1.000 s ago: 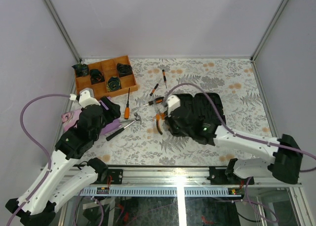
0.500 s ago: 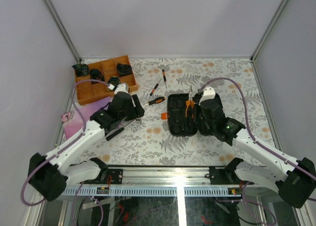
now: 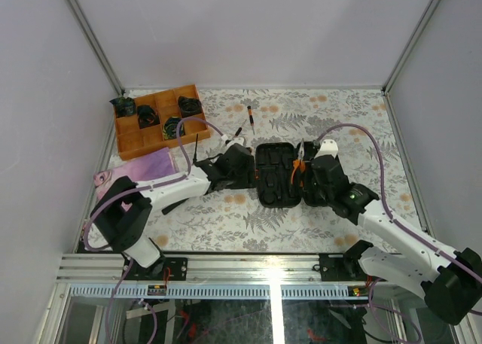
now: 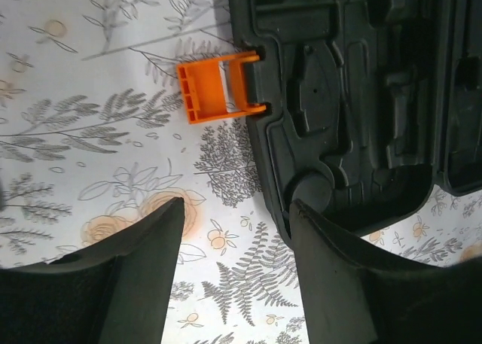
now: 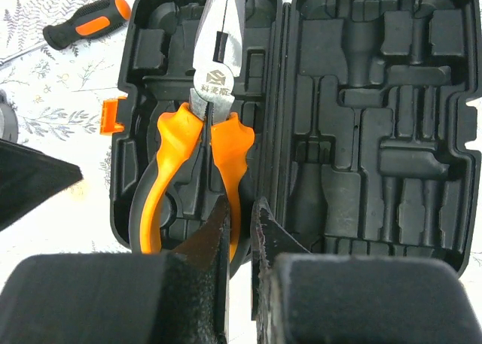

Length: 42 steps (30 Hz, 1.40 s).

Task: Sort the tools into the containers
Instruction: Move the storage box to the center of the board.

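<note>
Left jaws apart, right jaws pinched together.

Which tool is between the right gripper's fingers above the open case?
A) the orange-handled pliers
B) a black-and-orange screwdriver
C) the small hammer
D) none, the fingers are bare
A: in the right wrist view the right gripper is shut on one handle of the orange-handled pliers, whose steel nose lies over one half of the open black case.
</note>
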Each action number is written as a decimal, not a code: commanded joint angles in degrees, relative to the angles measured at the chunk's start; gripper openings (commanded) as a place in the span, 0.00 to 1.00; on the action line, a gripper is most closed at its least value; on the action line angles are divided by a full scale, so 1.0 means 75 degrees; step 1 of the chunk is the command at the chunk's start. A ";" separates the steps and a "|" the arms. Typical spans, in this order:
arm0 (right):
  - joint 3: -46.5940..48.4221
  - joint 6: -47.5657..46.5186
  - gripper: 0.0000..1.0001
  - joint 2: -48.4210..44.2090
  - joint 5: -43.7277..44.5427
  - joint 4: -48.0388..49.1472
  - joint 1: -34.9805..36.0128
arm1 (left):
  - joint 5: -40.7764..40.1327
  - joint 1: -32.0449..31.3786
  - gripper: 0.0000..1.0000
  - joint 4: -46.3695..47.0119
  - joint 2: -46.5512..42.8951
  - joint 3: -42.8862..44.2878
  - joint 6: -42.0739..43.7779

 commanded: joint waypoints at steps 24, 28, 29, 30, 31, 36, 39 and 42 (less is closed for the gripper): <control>-0.0156 0.0261 0.00 -0.0554 -0.0223 -0.0038 -0.0057 | 0.0443 -0.0675 0.10 0.1755 0.0538 -0.1313 -0.1157; -0.0039 -0.0124 0.00 -0.0426 -0.0527 -0.0086 -0.0057 | 0.0351 -0.0986 0.08 0.1783 0.0041 -0.1802 -0.1520; 0.0021 -0.0290 0.00 -0.0401 -0.0645 -0.0109 -0.0057 | 0.0294 -0.1082 0.07 0.1773 -0.0090 -0.1935 -0.1628; 0.0074 -0.0401 0.00 -0.0378 -0.0703 -0.0170 -0.0057 | 0.0233 -0.1197 0.07 0.1761 -0.0230 -0.2066 -0.1771; 0.0129 -0.0487 0.00 -0.0348 -0.0738 -0.0223 -0.0057 | 0.0163 -0.1294 0.07 0.1751 -0.0357 -0.2195 -0.1913; 0.0285 -0.0689 0.00 -0.0152 -0.1003 -0.0374 -0.0057 | -0.0238 -0.1622 0.06 0.1638 -0.1032 -0.2920 -0.2995; 0.0317 -0.0660 0.00 -0.0019 -0.1179 -0.0365 -0.0057 | -0.0432 -0.1636 0.03 0.1477 -0.1417 -0.3231 -0.3548; 0.0364 -0.0578 0.00 0.0082 -0.1279 -0.0386 -0.0056 | -0.0705 -0.1737 0.01 0.1155 -0.1879 -0.3535 -0.4102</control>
